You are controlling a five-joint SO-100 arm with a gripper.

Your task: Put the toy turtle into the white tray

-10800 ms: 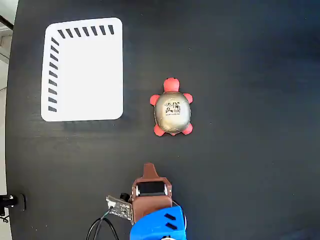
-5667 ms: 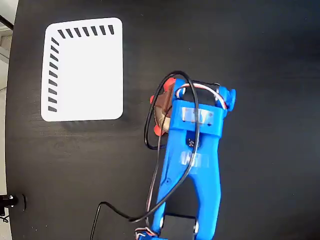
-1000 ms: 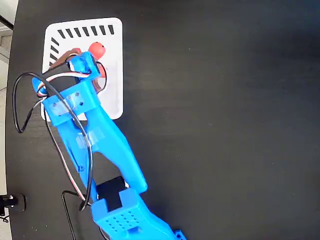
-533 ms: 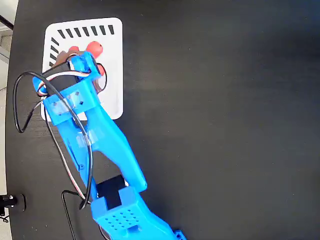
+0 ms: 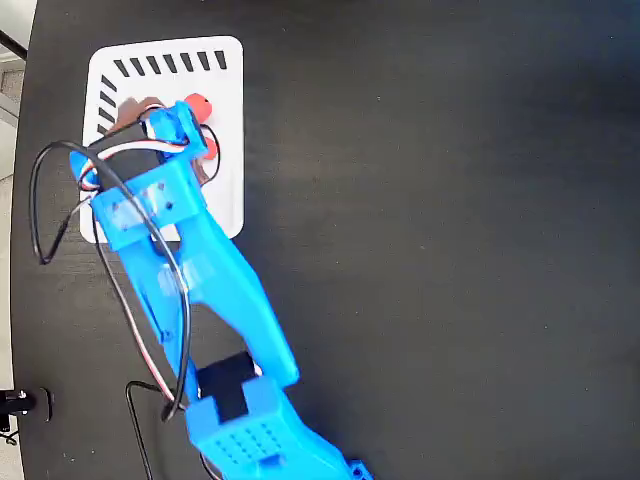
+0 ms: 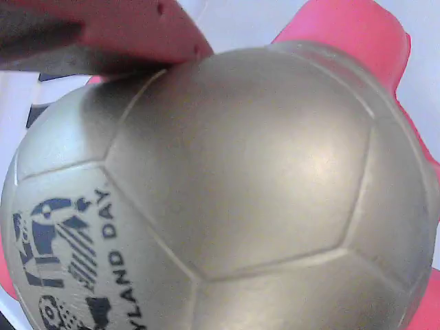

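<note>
At ten o'clock on the black surface (image 5: 450, 250), your blue arm's end effector (image 5: 165, 125) hangs over the flat white stripe-edged tray (image 5: 225, 190), seemingly pinching the red-legged, gold-shelled toy turtle (image 6: 227, 199). Placement is under way; next, you likely spread the fingers and lift clear.

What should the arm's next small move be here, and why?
Probably open the claw and let go, then lift clear. In the fixed view the toy turtle shows red parts over the white tray, inside its edges. In the wrist view the shell fills the frame with a finger against it. Whether it already rests on the tray cannot be told.
</note>
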